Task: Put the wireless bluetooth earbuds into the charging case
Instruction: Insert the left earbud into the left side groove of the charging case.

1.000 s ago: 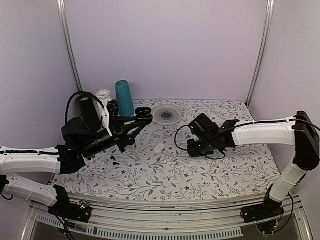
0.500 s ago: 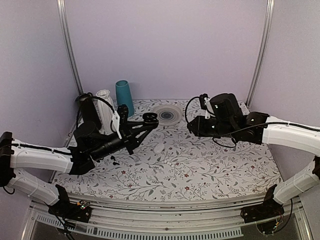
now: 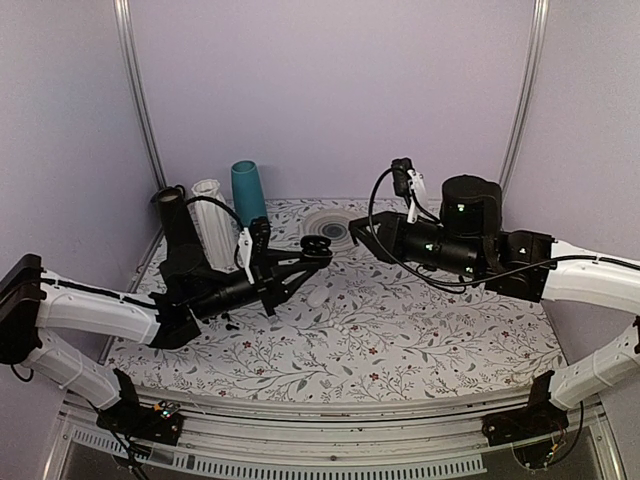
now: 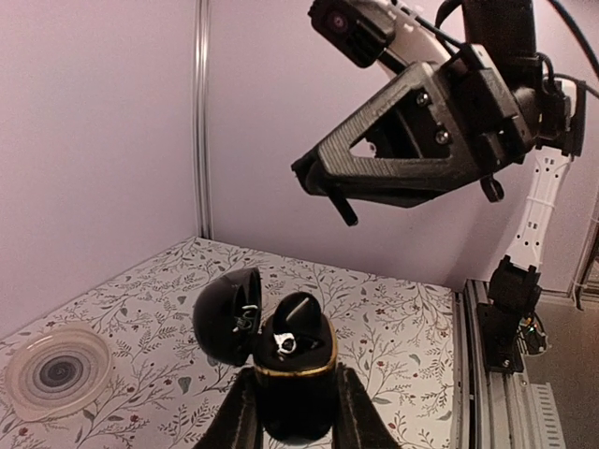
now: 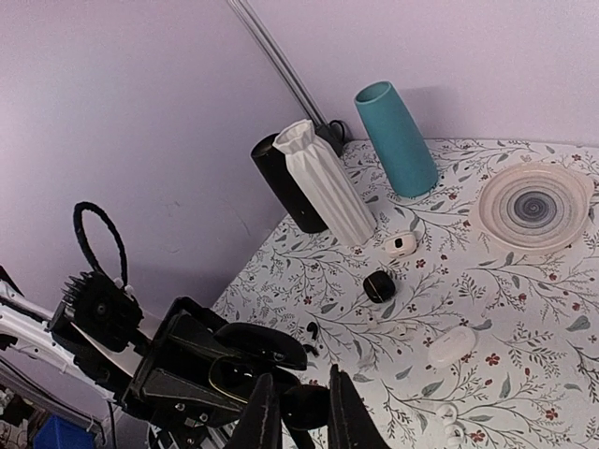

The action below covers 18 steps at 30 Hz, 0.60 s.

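Observation:
My left gripper [image 4: 292, 412] is shut on a black charging case [image 4: 292, 379] with a gold rim, held in the air with its lid [image 4: 227, 313] open. A glossy black bud [image 4: 304, 313] stands in the case. My right gripper [image 5: 301, 393] is shut on a small black earbud [image 5: 304, 410] right beside the open case [image 5: 220, 374]. In the top view the left gripper [image 3: 315, 247] and right gripper [image 3: 358, 232] nearly meet above the table's middle. Loose black earbuds [image 5: 312, 328] and white earbuds [image 5: 449, 416] lie on the table.
A teal vase [image 5: 396, 138], a white ribbed vase [image 5: 328, 182] and a black cylinder [image 5: 285, 187] stand at the back left. A ringed plate [image 5: 535, 206] lies at the back. A shut black case [image 5: 379, 285] and two white cases [image 5: 401, 244] [image 5: 452, 345] lie on the floral tabletop.
The right gripper rose from the table and swung left towards the case. The left gripper carried the open case rightward and forward to meet it.

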Each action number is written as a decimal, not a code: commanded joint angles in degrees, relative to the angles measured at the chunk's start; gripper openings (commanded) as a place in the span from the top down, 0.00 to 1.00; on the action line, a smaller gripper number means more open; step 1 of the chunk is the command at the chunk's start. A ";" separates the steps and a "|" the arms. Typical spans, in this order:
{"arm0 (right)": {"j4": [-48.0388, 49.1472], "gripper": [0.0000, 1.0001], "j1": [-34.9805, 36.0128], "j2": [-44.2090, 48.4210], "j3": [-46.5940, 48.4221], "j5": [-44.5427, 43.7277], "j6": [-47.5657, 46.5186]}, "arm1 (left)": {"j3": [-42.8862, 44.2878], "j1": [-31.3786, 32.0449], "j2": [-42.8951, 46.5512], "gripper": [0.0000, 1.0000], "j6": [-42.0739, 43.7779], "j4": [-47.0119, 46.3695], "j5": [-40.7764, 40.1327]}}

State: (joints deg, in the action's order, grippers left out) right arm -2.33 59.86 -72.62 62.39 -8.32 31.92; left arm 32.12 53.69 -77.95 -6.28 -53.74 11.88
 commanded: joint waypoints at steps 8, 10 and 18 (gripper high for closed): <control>11.05 0.95 4.83 -3.59 2.18 -1.64 -1.95 | 3.75 1.17 -2.46 1.00 -1.39 -3.06 1.33; 12.22 0.95 5.37 -3.92 1.84 -2.38 -2.18 | 4.23 1.47 -2.77 1.00 -1.45 -3.13 1.30; 16.08 0.95 7.03 -6.04 1.09 -4.95 -1.89 | 5.05 2.49 -3.27 1.00 -1.49 -2.76 0.60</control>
State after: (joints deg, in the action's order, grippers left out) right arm 9.96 66.19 -77.38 63.24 -10.96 30.39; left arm 35.70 54.74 -80.66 -7.51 -54.85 12.78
